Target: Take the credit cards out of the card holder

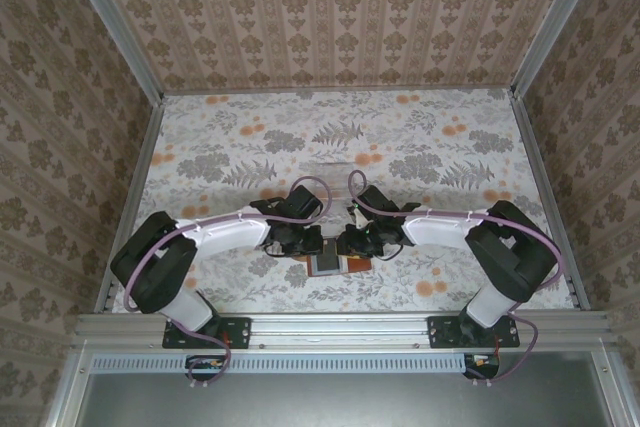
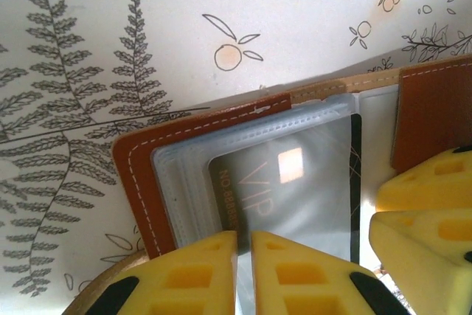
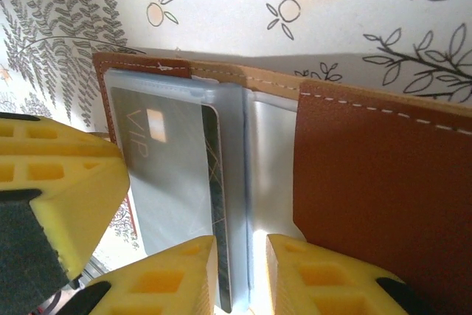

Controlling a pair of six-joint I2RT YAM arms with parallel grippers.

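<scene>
The card holder lies open near the table's front edge, its brown leather framing a stack of clear sleeves. A dark grey credit card marked VIP sits in the top sleeve. My left gripper has its jaws almost together, a thin slit between them, the tips over the card's near edge. My right gripper stands slightly open, straddling the sleeve stack's edge and the card's dark edge. Its yellow fingers sit close beside my left ones.
A small clear plastic box rests on the patterned tablecloth beyond the grippers. Papered walls close in the table at the back and both sides. The two grippers crowd each other over the holder.
</scene>
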